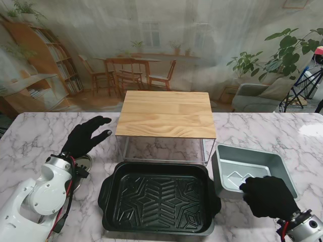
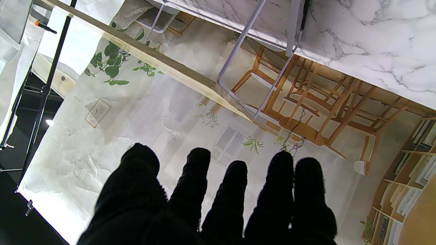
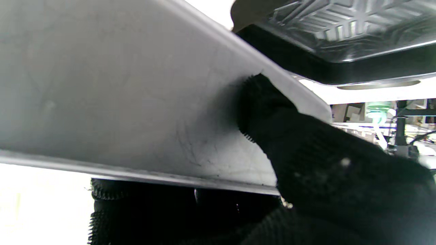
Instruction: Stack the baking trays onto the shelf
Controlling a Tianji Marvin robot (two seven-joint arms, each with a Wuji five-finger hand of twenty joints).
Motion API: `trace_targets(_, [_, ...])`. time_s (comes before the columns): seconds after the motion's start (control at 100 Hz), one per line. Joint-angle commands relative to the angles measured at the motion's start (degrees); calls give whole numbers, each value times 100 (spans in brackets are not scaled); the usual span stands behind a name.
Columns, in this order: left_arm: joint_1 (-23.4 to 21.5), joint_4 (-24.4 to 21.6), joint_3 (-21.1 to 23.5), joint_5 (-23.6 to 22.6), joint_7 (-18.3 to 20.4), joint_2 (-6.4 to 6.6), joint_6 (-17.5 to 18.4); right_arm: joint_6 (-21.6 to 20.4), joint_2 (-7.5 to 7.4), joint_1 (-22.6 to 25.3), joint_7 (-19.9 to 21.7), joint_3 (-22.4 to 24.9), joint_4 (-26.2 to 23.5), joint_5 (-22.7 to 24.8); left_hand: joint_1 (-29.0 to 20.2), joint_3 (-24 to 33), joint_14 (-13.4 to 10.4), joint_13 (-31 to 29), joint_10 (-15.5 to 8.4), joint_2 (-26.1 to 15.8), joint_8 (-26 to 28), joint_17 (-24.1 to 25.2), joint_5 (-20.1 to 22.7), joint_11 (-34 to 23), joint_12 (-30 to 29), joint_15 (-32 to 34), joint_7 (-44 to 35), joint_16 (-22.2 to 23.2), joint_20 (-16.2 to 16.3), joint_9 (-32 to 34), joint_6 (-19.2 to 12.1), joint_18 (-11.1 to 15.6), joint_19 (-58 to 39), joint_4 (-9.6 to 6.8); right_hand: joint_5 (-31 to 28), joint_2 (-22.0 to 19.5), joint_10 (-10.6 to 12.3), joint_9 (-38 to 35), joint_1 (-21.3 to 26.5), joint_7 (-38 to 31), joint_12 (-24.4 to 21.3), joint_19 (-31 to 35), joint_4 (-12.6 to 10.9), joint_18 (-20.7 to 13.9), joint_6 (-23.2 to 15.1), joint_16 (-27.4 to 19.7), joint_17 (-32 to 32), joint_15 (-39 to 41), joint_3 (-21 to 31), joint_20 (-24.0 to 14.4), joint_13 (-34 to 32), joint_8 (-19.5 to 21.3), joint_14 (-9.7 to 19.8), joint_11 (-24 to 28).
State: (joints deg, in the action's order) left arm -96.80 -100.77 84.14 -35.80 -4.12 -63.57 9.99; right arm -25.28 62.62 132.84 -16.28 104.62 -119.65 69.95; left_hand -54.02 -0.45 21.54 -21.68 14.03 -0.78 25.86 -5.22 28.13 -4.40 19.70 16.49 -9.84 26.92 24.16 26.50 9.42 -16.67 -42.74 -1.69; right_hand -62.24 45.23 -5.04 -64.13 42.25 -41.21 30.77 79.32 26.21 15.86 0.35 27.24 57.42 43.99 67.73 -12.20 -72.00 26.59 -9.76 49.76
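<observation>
R hand (image 1: 268, 195) clamped on near wall of small grey metal baking tray (image 1: 262, 164), tilted, right of wood-topped wire shelf (image 1: 166, 115).
L hand (image 1: 87, 136) open, empty; big black ribbed baking tray (image 1: 159, 201) flat in front of shelf.

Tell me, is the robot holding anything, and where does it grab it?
The right hand grips the gray tray by its near wall. The left hand holds nothing.

The shelf (image 1: 166, 115) stands behind the large tray (image 1: 159, 203); small tray (image 1: 252, 169) right.
</observation>
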Motion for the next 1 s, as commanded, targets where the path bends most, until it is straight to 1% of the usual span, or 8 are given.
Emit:
trace_targets(0.0, [7, 27, -9, -8, 74, -7, -2, 4, -22, -76, 119, -164, -148, 8, -78, -107, 69, -102, 1, -263, -15, -2, 55, 31, 78, 105, -7, 64, -119, -65, -73, 68, -153, 221, -1247, -1010, -36, -53, 1127, -1906, 27, 901, -992, -5, -979, 111, 450, 567, 1189, -423, -237, 509, -289, 201])
trace_targets(0.24, [4, 31, -2, -11, 69, -7, 2, 61, -77, -231, 748, -566, -274, -185, -78, -115, 71, -109, -1, -259, -15, -4, 57, 29, 79, 106, -8, 64, -122, -59, -60, 67, -159, 224, -1247, -991, -85, -48, 1154, -1824, 16, 882, -977, 14, -953, 105, 445, 557, 1192, -425, -241, 496, -309, 165])
trace_targets(0.39, [5, 34, -3, -12, 73, -6, 7, 89, -87, -170, 922, -675, -425, -227, -77, -114, 67, -108, -1, -259, -16, -2, 58, 29, 79, 104, -7, 64, -124, -59, -64, 62, -160, 224, -1243, -964, -125, -56, 1180, -1783, 14, 900, -962, 33, -919, 115, 452, 581, 1196, -440, -244, 495, -326, 161])
trace_targets(0.58, [9, 39, -7, -12, 82, -4, 8, -37, -120, -210, 1284, -859, -608, -350, -98, -104, 74, -107, -2, -280, -15, -2, 63, 31, 78, 103, -11, 64, -126, -62, -72, 57, -163, 224, -1239, -956, -140, -61, 1186, -1746, 13, 915, -950, 40, -912, 122, 454, 604, 1197, -451, -239, 495, -321, 153])
trace_targets(0.69, [6, 38, 1, -1, 80, -6, 15, -69, -153, -361, 1605, -1059, -646, -520, -93, -112, 75, -109, 7, -281, -16, -2, 57, 30, 78, 104, -8, 65, -126, -61, -75, 57, -164, 227, -1236, -951, -152, -63, 1195, -1720, 13, 919, -947, 42, -895, 123, 455, 610, 1199, -455, -240, 491, -336, 150])
trace_targets(0.89, [0, 33, 9, 10, 69, -9, 19, -99, -220, -779, 2124, -1475, -637, -874, -151, -95, 73, -111, 1, -305, -15, -10, 72, 28, 79, 106, -14, 65, -126, -50, -63, 63, -169, 225, -1230, -951, -169, -65, 1201, -1660, 12, 923, -942, 43, -890, 123, 455, 617, 1200, -462, -235, 483, -333, 142])
trace_targets(0.99, [-2, 28, 9, 28, 91, -7, 18, -70, -240, -943, 2229, -1633, -628, -952, -165, -104, 74, -112, 2, -314, -15, -3, 74, 29, 78, 106, -13, 64, -128, -52, -54, 61, -165, 230, -1232, -943, -169, -59, 1206, -1628, 7, 918, -939, 49, -874, 116, 455, 608, 1200, -463, -239, 478, -338, 130])
